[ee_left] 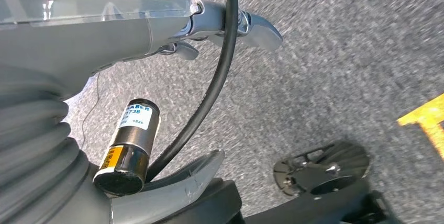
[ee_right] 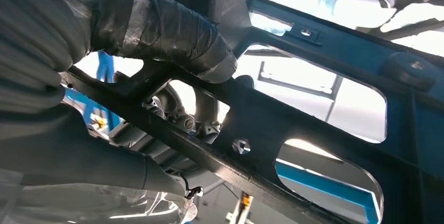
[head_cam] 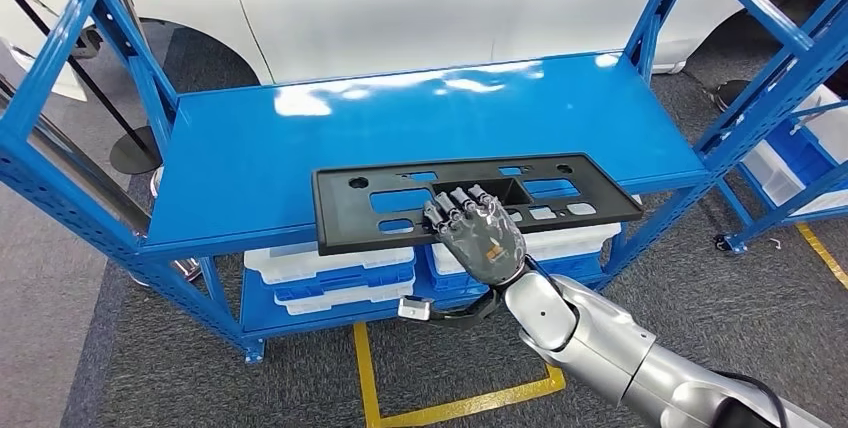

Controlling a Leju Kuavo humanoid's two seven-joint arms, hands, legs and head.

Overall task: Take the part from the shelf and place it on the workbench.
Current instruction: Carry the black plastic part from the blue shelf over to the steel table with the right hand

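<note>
A flat black plastic part (head_cam: 350, 223) with several cut-outs is held in the air over the front edge of the blue shelf (head_cam: 300, 128), its near side jutting past the edge. My right hand (head_cam: 478, 233) grips it at the middle of that near side, fingers on top. In the right wrist view the taped thumb (ee_right: 157, 25) presses against the part's (ee_right: 293, 124) underside. The part no longer rests on the shelf. My left hand (ee_left: 94, 41) hangs over the grey carpet, its fingers apart and holding nothing.
White and blue bins (head_cam: 330, 273) fill the lower shelf level. A white car (head_cam: 400, 8) stands right behind the shelf. A second blue rack (head_cam: 800, 138) is at the right. Yellow floor tape (head_cam: 460, 403) marks the carpet in front, and a stanchion base (head_cam: 135, 153) sits at the left.
</note>
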